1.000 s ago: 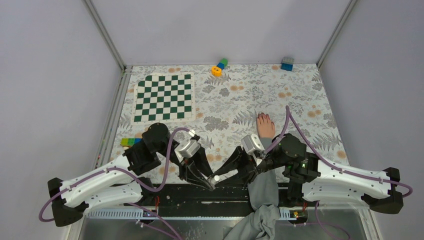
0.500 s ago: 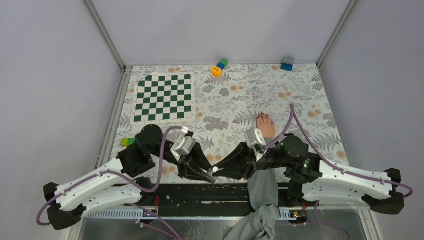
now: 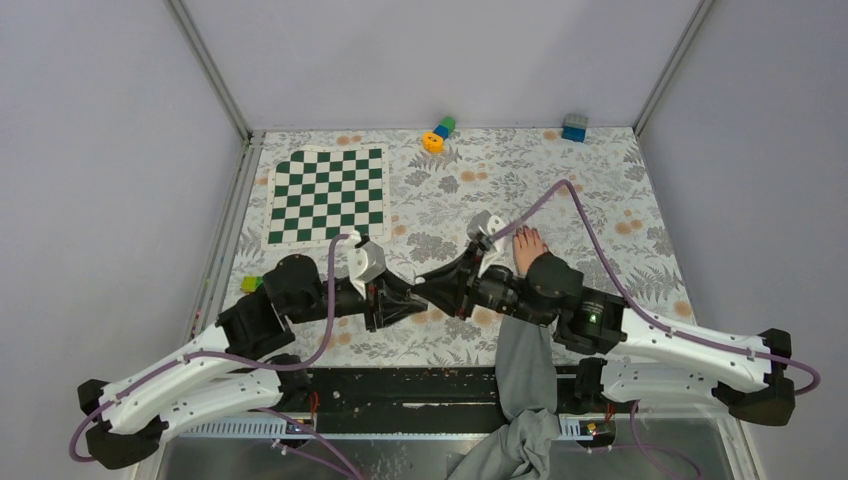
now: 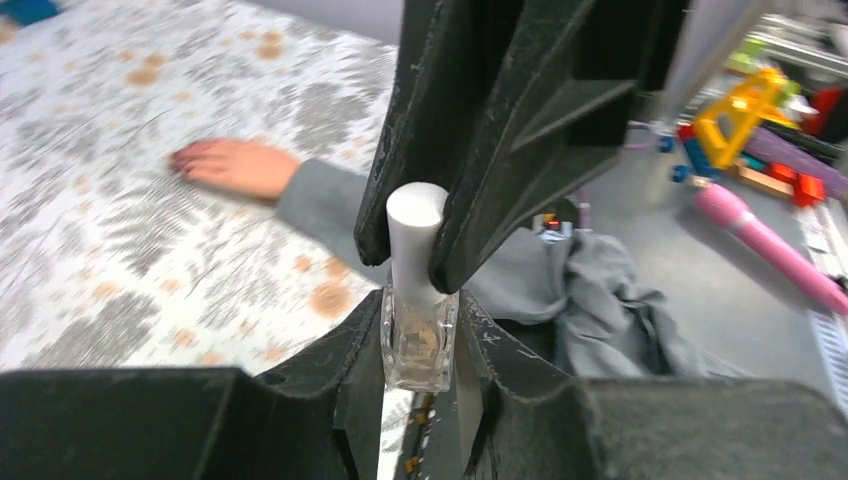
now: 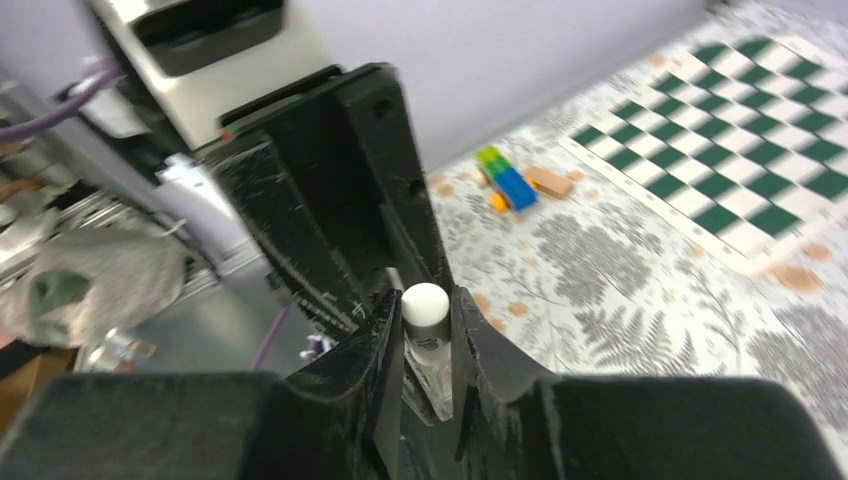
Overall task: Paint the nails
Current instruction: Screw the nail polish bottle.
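A small clear nail polish bottle (image 4: 418, 345) sits between the fingers of my left gripper (image 4: 420, 302), which is shut on its glass body. My right gripper (image 5: 426, 300) comes in from the opposite side and is shut on the bottle's white cap (image 5: 424, 303). Both grippers meet tip to tip over the floral cloth (image 3: 415, 290). A bare foot (image 3: 530, 252) with a grey trouser leg lies flat just right of them. Its dark-reddish nails (image 4: 183, 158) show in the left wrist view, apart from both grippers.
A green-and-white checkered mat (image 3: 327, 195) lies at the back left. Toy blocks stand at the far edge (image 3: 438, 133) and far right corner (image 3: 574, 126), and more at the left edge (image 3: 248, 284). Loose grey cloth (image 4: 610, 310) hangs off the near edge.
Both arms have carried the bottle from the near edge toward the table's middle, closer to the foot. The right gripper has closed onto the white cap.
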Tool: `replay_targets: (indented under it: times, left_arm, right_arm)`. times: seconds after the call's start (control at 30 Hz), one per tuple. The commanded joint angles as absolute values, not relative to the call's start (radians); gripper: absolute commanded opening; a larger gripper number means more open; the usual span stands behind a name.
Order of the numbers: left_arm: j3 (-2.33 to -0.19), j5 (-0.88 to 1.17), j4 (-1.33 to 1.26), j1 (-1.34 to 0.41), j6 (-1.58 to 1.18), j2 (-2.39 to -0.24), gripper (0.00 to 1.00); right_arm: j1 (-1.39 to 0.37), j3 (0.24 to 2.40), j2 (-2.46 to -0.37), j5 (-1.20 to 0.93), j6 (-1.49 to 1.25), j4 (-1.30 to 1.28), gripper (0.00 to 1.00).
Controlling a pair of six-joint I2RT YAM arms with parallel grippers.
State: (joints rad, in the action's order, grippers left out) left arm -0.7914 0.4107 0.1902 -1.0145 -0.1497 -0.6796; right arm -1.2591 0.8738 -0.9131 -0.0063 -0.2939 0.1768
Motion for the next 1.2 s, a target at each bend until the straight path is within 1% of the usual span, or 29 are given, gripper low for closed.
replay_targets:
  times: [0.0,0.17,0.3,0.53,0.67,0.7,0.77,0.83,0.93,0.97,1.0,1.1,1.17]
  left_arm:
    - [-0.809,0.055,0.123,-1.01,-0.098,-0.705,0.0]
    - [-0.813,-0.11,0.158,-1.009,-0.114,-0.707,0.0]
    - [-0.812,-0.201,0.176,-1.009,-0.125,-0.716,0.0]
    - [-0.82,-0.249,0.202,-1.009,-0.135,-0.75,0.0]
    - [-0.82,-0.235,0.199,-1.009,-0.135,-0.751,0.0]
    - [-0.82,-0.226,0.196,-1.009,-0.134,-0.749,0.0]
    - [-0.814,-0.199,0.182,-1.009,-0.128,-0.742,0.0]
    - [-0.811,-0.144,0.168,-1.009,-0.121,-0.733,0.0]
    - [-0.794,-0.057,0.127,-1.009,-0.115,-0.715,0.0]
    - [-0.79,-0.025,0.118,-1.009,-0.114,-0.708,0.0]
    - [-0.788,0.009,0.106,-1.009,-0.111,-0.705,0.0]
    - [-0.781,0.142,0.069,-1.009,-0.1,-0.694,0.0]
    - [-0.785,0.239,0.053,-1.009,-0.097,-0.695,0.0]
  right_arm:
    - [-1.276,0.988,-1.071,0.073,-0.465,-0.047,0.0]
    - [-1.277,1.079,-1.172,0.171,-0.588,-0.131,0.0]
    - [-1.28,1.125,-1.239,0.276,-0.667,-0.166,0.0]
    - [-1.307,1.183,-1.304,0.499,-0.713,-0.173,0.0]
    - [-1.308,1.152,-1.276,0.538,-0.696,-0.124,0.0]
    - [-1.307,1.143,-1.266,0.538,-0.688,-0.112,0.05]
    - [-1.307,1.12,-1.24,0.542,-0.674,-0.09,0.31]
    - [-1.307,1.093,-1.202,0.556,-0.665,-0.065,0.46]
    - [-1.308,1.074,-1.159,0.597,-0.612,-0.043,0.65]
    - [-1.306,1.074,-1.145,0.612,-0.588,-0.045,0.7]
    - [-1.306,1.074,-1.13,0.627,-0.565,-0.048,0.72]
    - [-1.302,1.056,-1.069,0.66,-0.514,-0.047,0.75]
    - [-1.299,1.026,-1.018,0.647,-0.47,-0.019,0.77]
